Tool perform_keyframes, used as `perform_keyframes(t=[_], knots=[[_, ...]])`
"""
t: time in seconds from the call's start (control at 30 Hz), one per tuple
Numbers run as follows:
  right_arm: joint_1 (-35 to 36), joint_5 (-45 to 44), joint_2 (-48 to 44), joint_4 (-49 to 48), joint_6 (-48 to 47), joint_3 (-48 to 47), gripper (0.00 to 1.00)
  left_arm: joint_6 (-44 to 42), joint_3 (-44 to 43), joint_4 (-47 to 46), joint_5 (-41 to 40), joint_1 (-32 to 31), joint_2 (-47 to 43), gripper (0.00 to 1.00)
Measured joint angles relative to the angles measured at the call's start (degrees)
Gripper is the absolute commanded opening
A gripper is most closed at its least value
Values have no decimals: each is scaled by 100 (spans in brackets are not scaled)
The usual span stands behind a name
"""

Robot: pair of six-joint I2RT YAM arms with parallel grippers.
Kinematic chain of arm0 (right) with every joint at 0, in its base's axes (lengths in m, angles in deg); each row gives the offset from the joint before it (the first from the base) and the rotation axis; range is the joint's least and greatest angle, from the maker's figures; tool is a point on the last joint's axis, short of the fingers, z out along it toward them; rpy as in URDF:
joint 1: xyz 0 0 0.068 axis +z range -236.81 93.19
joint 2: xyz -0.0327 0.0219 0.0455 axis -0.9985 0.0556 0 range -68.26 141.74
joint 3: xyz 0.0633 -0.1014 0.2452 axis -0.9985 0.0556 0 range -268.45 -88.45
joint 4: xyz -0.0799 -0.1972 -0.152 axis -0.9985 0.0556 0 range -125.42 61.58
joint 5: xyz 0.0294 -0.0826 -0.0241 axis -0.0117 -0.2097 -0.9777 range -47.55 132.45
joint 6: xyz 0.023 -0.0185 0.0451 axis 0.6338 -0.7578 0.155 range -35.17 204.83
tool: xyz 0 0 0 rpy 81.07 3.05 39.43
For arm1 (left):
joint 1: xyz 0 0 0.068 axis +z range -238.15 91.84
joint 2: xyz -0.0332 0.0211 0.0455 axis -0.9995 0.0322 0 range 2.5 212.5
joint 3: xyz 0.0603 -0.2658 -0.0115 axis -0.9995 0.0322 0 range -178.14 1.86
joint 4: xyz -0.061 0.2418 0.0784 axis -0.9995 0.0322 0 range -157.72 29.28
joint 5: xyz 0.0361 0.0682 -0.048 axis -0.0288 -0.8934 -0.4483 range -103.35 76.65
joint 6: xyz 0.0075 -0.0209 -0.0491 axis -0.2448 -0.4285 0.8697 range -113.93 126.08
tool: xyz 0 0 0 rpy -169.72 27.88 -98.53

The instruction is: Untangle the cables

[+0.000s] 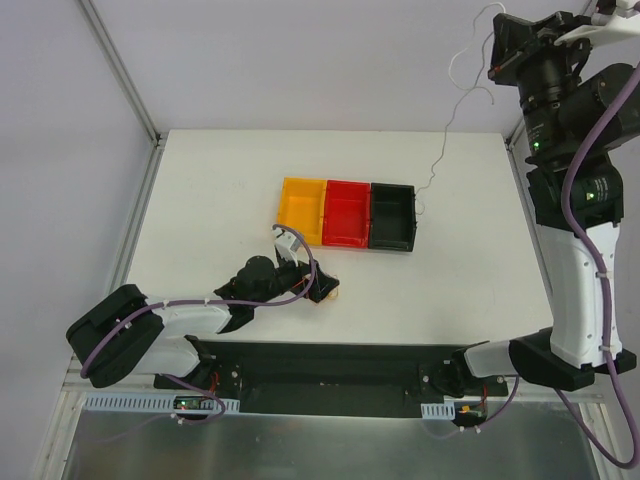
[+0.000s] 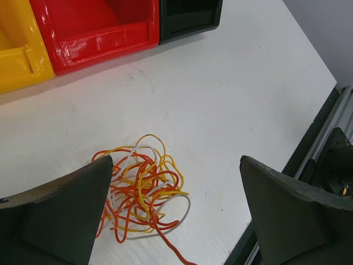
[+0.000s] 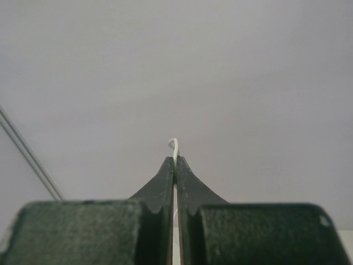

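Right gripper (image 3: 175, 161): raised high, jaws clamped on white cable (image 1: 447, 120)
Cable's tail: hangs to black bin (image 1: 392, 215), at its right edge
Left gripper (image 2: 175, 160): jaws wide apart, low over clump (image 2: 144, 190)
Clump: orange, yellow, white cables tangled on table (image 2: 231, 83)

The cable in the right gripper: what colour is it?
White cable, clearest in right wrist view.

There are three open rectangular plastic bins, namely one yellow bin (image 1: 302, 208), one red bin (image 1: 347, 212) and one black bin (image 1: 392, 215), one long thin white wire (image 3: 175, 148) on its own, and one tangled clump of orange, yellow and white wires (image 2: 143, 190), its strands too knotted to count.
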Motion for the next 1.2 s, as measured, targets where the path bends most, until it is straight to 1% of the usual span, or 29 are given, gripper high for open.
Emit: perform_keyframes(t=[0.5, 0.93, 1.2], knots=[[0, 52, -83, -96, -42, 15, 1, -2, 0, -7, 7, 0, 59, 98], [0, 186, -170, -254, 203, 555, 1, -4, 0, -9, 7, 0, 59, 98], [0, 186, -170, -420, 289, 1305, 1, -7, 0, -9, 7, 0, 59, 98]])
